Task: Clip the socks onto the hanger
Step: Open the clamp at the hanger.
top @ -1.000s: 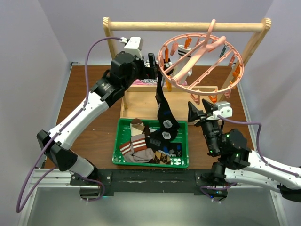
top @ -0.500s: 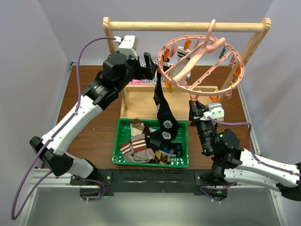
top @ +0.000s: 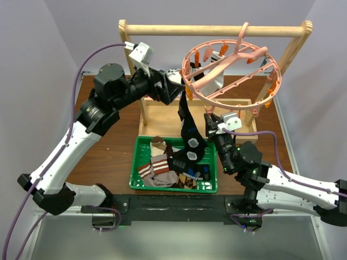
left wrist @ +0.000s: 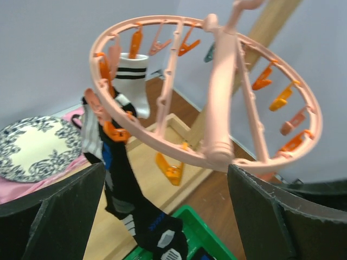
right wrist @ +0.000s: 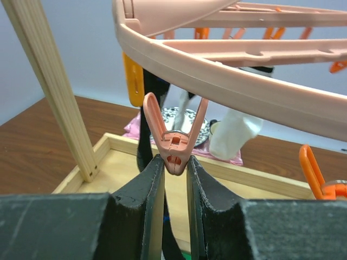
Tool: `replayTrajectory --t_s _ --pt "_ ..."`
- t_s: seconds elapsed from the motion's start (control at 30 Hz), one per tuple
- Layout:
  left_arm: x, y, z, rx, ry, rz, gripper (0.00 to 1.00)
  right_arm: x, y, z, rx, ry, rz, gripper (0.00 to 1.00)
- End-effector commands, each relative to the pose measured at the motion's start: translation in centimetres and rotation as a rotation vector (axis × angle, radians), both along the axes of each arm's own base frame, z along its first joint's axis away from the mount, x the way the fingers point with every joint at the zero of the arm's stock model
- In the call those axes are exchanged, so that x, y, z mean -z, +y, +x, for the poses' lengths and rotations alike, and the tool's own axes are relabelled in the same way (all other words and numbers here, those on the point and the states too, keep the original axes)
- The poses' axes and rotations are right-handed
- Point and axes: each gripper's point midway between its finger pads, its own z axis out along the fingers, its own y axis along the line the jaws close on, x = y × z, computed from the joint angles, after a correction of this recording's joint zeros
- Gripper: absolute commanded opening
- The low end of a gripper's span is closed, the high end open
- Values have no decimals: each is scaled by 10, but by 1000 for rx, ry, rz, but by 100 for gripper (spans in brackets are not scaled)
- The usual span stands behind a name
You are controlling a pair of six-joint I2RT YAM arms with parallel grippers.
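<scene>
- The right gripper (right wrist: 174, 162) has its jaws pinched narrow on the lower end of a pink clip (right wrist: 174, 138). The clip hangs from the rim of the hanger (top: 238, 54) at about 6 o'clock on the ring.
- The left gripper (top: 174, 84) is spread wide and holds nothing, just beside the ring at 9 o'clock.
- A black patterned sock (top: 188, 132) hangs clipped at the ring's 8 o'clock, and a white sock (left wrist: 132, 81) with black stripes hangs from the rim near it.
- More socks (top: 160, 168) lie in the green basket (top: 133, 168), toward 6 o'clock from the ring.
</scene>
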Motion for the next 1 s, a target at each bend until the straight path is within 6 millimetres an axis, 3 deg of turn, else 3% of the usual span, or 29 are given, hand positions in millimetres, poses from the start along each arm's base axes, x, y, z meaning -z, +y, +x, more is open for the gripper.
replayTrajectory --t_s 0.0,0.03,0.23,0.3,0.53,0.83,0.97 --pt "-14 -8 -54 241 -38 -50 100 -25 25 1 -74 -17 87 2" --pt "-2 -11 -57 262 1 -56 100 -31 31 1 -93 -25 104 2" --pt "15 -23 -88 438 60 -119 100 -37 62 3 -166 -9 156 1" --pt "17 -24 -94 465 61 -129 95 -38 69 3 -189 -2 172 1" --pt "35 -26 -75 390 52 -136 90 -36 86 4 -224 20 187 1" --pt "10 -40 -54 378 -4 -208 82 -33 89 2 -244 38 201 1" --pt "15 -47 -48 392 18 -211 73 -33 86 0 -247 38 212 1"
